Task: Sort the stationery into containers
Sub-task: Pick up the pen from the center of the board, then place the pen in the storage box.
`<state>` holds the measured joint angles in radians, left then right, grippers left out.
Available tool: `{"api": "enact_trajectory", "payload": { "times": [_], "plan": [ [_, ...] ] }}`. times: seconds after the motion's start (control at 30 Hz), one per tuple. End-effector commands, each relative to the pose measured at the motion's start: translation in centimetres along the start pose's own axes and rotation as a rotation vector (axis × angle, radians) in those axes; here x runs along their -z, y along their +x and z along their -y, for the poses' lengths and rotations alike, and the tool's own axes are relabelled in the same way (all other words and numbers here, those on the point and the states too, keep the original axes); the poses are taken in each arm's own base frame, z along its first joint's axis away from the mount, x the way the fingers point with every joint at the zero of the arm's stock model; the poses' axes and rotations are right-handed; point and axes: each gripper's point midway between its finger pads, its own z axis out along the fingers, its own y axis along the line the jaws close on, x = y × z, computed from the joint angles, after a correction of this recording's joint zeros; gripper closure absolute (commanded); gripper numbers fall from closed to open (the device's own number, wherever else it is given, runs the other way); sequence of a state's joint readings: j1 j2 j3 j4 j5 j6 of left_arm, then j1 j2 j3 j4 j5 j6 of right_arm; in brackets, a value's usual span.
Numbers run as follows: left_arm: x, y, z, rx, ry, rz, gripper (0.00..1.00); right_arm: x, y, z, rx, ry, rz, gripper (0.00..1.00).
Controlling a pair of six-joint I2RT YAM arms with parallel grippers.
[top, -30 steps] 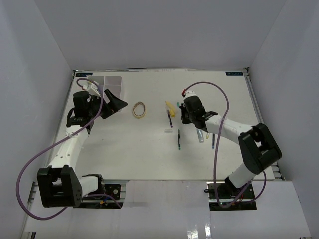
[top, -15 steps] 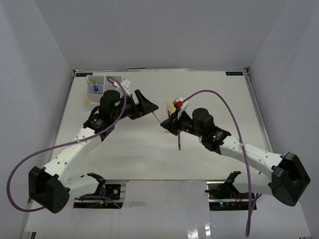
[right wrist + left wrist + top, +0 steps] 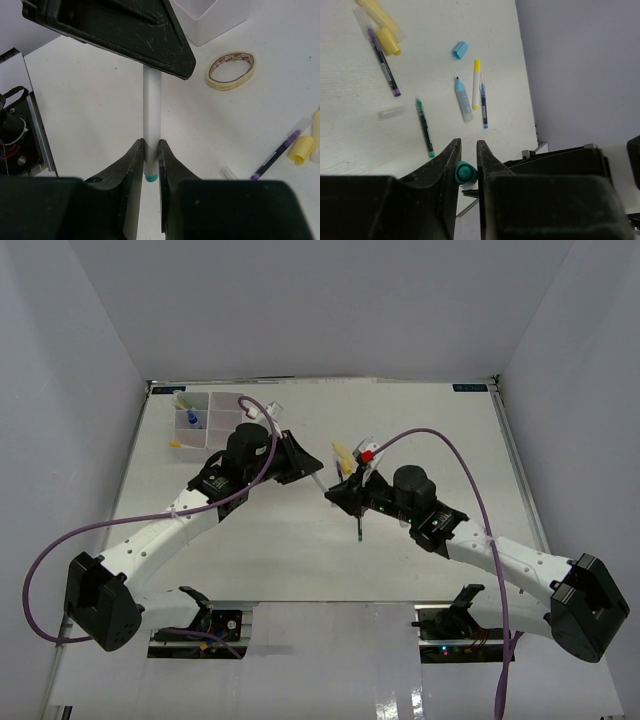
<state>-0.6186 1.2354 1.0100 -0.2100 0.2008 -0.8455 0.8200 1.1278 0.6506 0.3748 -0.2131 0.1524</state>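
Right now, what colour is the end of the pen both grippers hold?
The pen end is teal; the left wrist view shows it best.

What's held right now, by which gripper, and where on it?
One white pen, held by both: right gripper pinches its teal-tipped end, left gripper clamps the other end.

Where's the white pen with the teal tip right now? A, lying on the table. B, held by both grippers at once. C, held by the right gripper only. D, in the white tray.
B: the right gripper pinches the white pen near one teal end and the left gripper clamps the other.
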Motion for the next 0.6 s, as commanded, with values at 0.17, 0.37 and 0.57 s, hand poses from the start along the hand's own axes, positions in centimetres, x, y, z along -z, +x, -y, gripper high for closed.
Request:
{"api": "enact_trajectory", "payload": {
  "times": [0.17,0.37,0.57],
  "plan": [
    [0.9,-2.0,0.9,-0.061,-0.015,0.079,0.94,0.0,-1.5,0.1,-0.002,0.019,0.069,0.66],
    [1.6,-4.3,-1.9,-0.147,-0.167,0.197,0.98,0.5,-0.9,1.3,-0.019,0.089,0.048,0.32],
    [4.3,-10.6,-8.0,-0.188,-0.416,0.393,1.0,2.0,-0.1,3.8,-0.057,0.226,0.044,0.1]
  ]
}}
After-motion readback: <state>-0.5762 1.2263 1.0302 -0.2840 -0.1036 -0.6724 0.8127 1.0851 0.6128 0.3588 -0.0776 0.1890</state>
